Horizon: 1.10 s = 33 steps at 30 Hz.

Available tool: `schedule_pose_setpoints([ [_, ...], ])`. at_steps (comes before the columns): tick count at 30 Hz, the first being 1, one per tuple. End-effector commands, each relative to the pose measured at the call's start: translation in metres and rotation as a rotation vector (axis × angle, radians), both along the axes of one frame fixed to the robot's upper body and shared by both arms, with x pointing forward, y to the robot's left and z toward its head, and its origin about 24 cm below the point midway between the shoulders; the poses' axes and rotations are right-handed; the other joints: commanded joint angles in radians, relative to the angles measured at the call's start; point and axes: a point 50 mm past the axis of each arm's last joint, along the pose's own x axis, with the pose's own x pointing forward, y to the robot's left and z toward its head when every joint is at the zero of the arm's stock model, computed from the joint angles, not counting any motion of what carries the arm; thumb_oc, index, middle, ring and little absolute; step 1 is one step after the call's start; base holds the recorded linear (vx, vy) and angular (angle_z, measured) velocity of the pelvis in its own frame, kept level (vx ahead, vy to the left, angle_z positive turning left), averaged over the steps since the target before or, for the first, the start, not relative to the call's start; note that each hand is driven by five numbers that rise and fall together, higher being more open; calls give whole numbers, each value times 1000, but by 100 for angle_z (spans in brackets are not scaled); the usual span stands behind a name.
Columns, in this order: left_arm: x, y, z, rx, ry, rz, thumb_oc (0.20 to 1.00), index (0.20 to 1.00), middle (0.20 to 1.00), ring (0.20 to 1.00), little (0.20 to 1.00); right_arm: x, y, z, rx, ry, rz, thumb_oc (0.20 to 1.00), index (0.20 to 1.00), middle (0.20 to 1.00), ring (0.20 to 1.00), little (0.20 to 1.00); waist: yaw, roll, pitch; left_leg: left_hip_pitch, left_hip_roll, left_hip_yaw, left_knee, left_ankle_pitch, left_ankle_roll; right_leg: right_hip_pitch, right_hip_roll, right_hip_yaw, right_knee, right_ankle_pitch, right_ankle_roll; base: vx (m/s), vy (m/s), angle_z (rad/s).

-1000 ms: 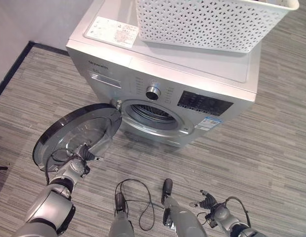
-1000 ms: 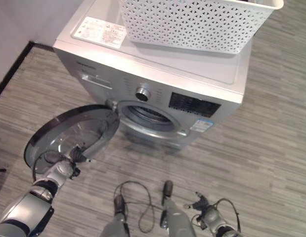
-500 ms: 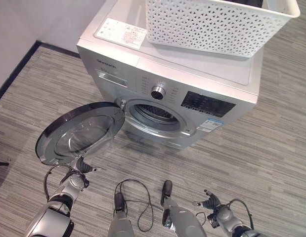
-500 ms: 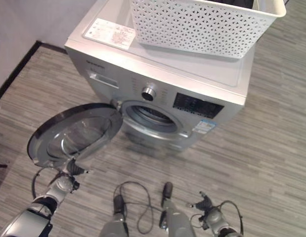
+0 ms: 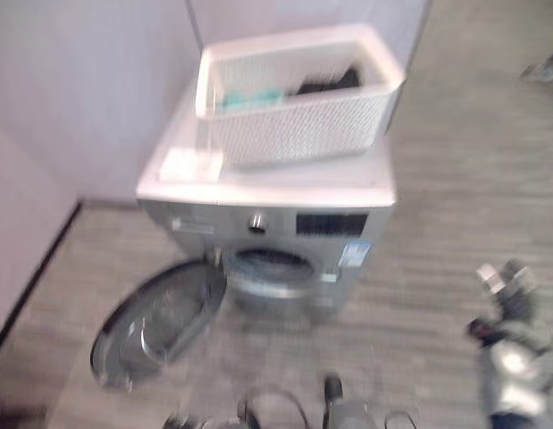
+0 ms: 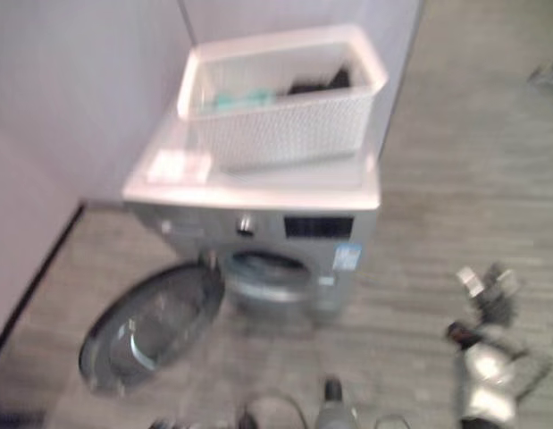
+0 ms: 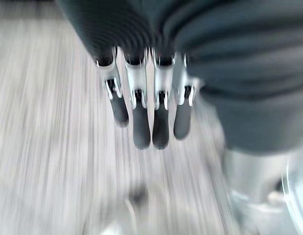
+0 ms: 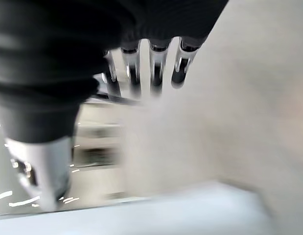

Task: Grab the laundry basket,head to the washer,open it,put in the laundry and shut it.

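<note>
The white lattice laundry basket [image 5: 298, 125] stands on top of the silver washer [image 5: 267, 192], with teal cloth [image 5: 254, 98] and black cloth [image 5: 330, 82] inside it. The washer's round door [image 5: 160, 317] hangs wide open to the left, and the drum opening [image 5: 272, 264] is uncovered. My right hand [image 5: 513, 290] is raised at the right, well away from the washer and holding nothing; its fingers [image 8: 156, 68] look straight. In the left wrist view, my left hand's fingers [image 7: 141, 122] hang straight over the floor, holding nothing.
A pale wall [image 5: 88, 98] runs behind and to the left of the washer, with a dark skirting strip [image 5: 35, 277] at its foot. Grey striped floor [image 5: 446, 206] stretches to the right of the washer and in front of it.
The camera has swung up and back, so the washer looks farther off and the basket's inside shows. My left hand has come away from the door's edge. My right hand has risen at the right.
</note>
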Motion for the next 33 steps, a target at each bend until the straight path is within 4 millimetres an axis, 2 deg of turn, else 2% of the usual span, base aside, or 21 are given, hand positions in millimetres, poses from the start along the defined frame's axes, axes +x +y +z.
schedule_pose_setpoints([
  [1, 64, 20, 24, 59, -206, -3, 1000, 1000, 1000, 1000, 1000, 13, 5, -11, 16, 35, -48, 1000, 1000, 1000, 1000, 1000, -17, -150, -38, 67, -129, -10, 18, -47, 93, -12, -206, 77, -92, 138, 122, 40, 147, 20],
  [2, 75, 18, 28, 49, -256, -2, 1000, 1000, 1000, 1000, 1000, 14, -1, 15, -60, -36, -79, 1000, 1000, 1000, 1000, 1000, -12, -147, -39, 79, -139, -28, 18, -57, 102, -7, -220, 65, -45, 119, 121, 39, 146, 55],
  [3, 76, 18, 29, 49, -257, -3, 1000, 1000, 1000, 1000, 1000, 13, -1, 15, -60, -36, -80, 1000, 1000, 1000, 1000, 1000, -12, -150, -39, 76, -141, -27, 17, -51, 102, -10, -222, 66, -45, 122, 120, 86, 134, 48],
  [4, 87, 10, 32, 32, -296, -52, 1000, 1000, 1000, 1000, 1000, 9, -5, 40, -150, -102, -119, 1000, 1000, 1000, 1000, 1000, -10, -143, -35, 87, -146, -55, 20, -63, 112, -9, -222, 65, 10, 111, 116, 29, 44, 20],
  [5, 87, 9, 32, 32, -296, -53, 1000, 1000, 1000, 1000, 1000, 9, -5, 40, -150, -102, -121, 1000, 1000, 1000, 1000, 1000, -10, -146, -36, 84, -148, -54, 18, -57, 111, -13, -224, 65, 9, 115, 114, 76, 98, 6],
  [6, 98, 0, 35, 18, -329, -107, 1000, 1000, 1000, 1000, 1000, 5, -5, 64, -242, -165, -145, 1000, 1000, 1000, 1000, 1000, -11, -138, -22, 89, -149, -74, 28, -64, 120, -24, -211, 55, 75, 112, 110, 3, 41, 31],
  [7, 99, 0, 36, 18, -330, -108, 1000, 1000, 1000, 1000, 1000, 5, -5, 64, -242, -166, -147, 1000, 1000, 1000, 1000, 1000, -10, -140, -24, 84, -151, -74, 27, -57, 120, -29, -213, 56, 75, 116, 108, 23, 54, 37],
  [8, 111, -9, 40, 11, -356, -168, 1000, 1000, 1000, 1000, 1000, 3, 3, 81, -304, -222, -140, 1000, 1000, 1000, 1000, 1000, -15, -132, -10, 79, -145, -85, 37, -52, 119, -40, -202, 33, 119, 105, 98, 3, 0, 32],
  [12, 115, -17, 41, -14, -369, -197, 1000, 1000, 1000, 1000, 1000, 0, 13, 73, -329, -190, -98, 1000, 1000, 1000, 1000, 1000, -16, -126, -16, 91, -139, -99, 7, -37, 112, -31, -199, 1, 113, 108, 94, 28, -22, 19],
  [13, 115, -18, 41, -24, -370, -198, 1000, 1000, 1000, 1000, 1000, 1, 18, 52, -275, -114, -51, 1000, 1000, 1000, 1000, 1000, -13, -134, -23, 92, -134, -104, -8, -29, 105, -25, -197, 1, 90, 106, 95, 21, -44, 22],
  [14, 115, -18, 40, -23, -369, -198, 1000, 1000, 1000, 1000, 1000, 1, 18, 51, -273, -113, -50, 1000, 1000, 1000, 1000, 1000, -13, -135, -25, 93, -134, -104, -10, -28, 105, -24, -197, 1, 88, 107, 95, 13, -102, 27],
  [15, 117, -18, 41, -20, -372, -206, 1000, 1000, 1000, 1000, 1000, 6, 26, 21, -178, -19, 14, 1000, 1000, 1000, 1000, 1000, -4, -149, -28, 85, -134, -103, -6, -29, 100, -14, -202, 4, 60, 119, 99, -2, -60, 18],
  [16, 116, -17, 41, -19, -371, -205, 1000, 1000, 1000, 1000, 1000, 7, 26, 21, -177, -19, 16, 1000, 1000, 1000, 1000, 1000, -5, -151, -29, 84, -135, -102, -5, -29, 100, -14, -202, 5, 58, 120, 100, -13, -91, 5],
  [17, 115, -16, 41, -17, -368, -199, 1000, 1000, 1000, 1000, 1000, 9, 31, 5, -145, 45, 56, 1000, 1000, 1000, 1000, 1000, 0, -158, -30, 78, -136, -98, -3, -30, 99, -12, -208, 6, 42, 130, 103, -44, -97, -3],
  [18, 114, -13, 41, -18, -369, -192, 1000, 1000, 1000, 1000, 1000, 11, 40, -27, -109, 193, 110, 1000, 1000, 1000, 1000, 1000, 14, -170, -31, 68, -134, -86, 0, -30, 94, -4, -217, 3, 7, 141, 106, -43, -98, -6],
  [19, 114, -13, 41, -17, -369, -191, 1000, 1000, 1000, 1000, 1000, 11, 40, -27, -108, 193, 112, 1000, 1000, 1000, 1000, 1000, 14, -171, -32, 68, -134, -85, 0, -31, 94, -4, -216, 4, 5, 143, 106, -46, -106, -19],
  [20, 109, -8, 39, -9, -350, -175, 1000, 1000, 1000, 1000, 1000, 8, 46, -59, -57, 333, 145, 1000, 1000, 1000, 1000, 1000, 27, -180, -35, 64, -134, -73, 4, -32, 91, 2, -221, -4, -16, 141, 106, -11, -39, -29],
  [21, 109, -8, 40, -8, -350, -174, 1000, 1000, 1000, 1000, 1000, 9, 47, -60, -57, 332, 147, 1000, 1000, 1000, 1000, 1000, 26, -181, -35, 64, -134, -71, 4, -32, 91, 2, -220, -3, -17, 142, 106, 1, -65, -23],
  [27, 93, -4, 31, -10, -296, -129, 1000, 1000, 1000, 1000, 1000, -21, 69, -140, 56, 676, 212, 1000, 1000, 1000, 1000, 1000, 44, -187, -45, 64, -123, -79, -1, -21, 76, 24, -205, -16, -42, 116, 97, 22, -67, -5],
  [32, 85, -3, 27, -5, -257, -143, 1000, 1000, 1000, 1000, 1000, -50, 84, -184, 144, 893, 249, 1000, 1000, 1000, 1000, 1000, 55, -185, -61, 71, -108, -95, -23, -8, 62, 50, -186, -38, -72, 100, 88, 23, -68, 4],
  [33, 85, -3, 27, -5, -258, -142, 1000, 1000, 1000, 1000, 1000, -49, 84, -184, 144, 893, 250, 1000, 1000, 1000, 1000, 1000, 53, -185, -60, 72, -108, -95, -24, -7, 62, 52, -186, -39, -72, 100, 88, 28, -76, 12],
])
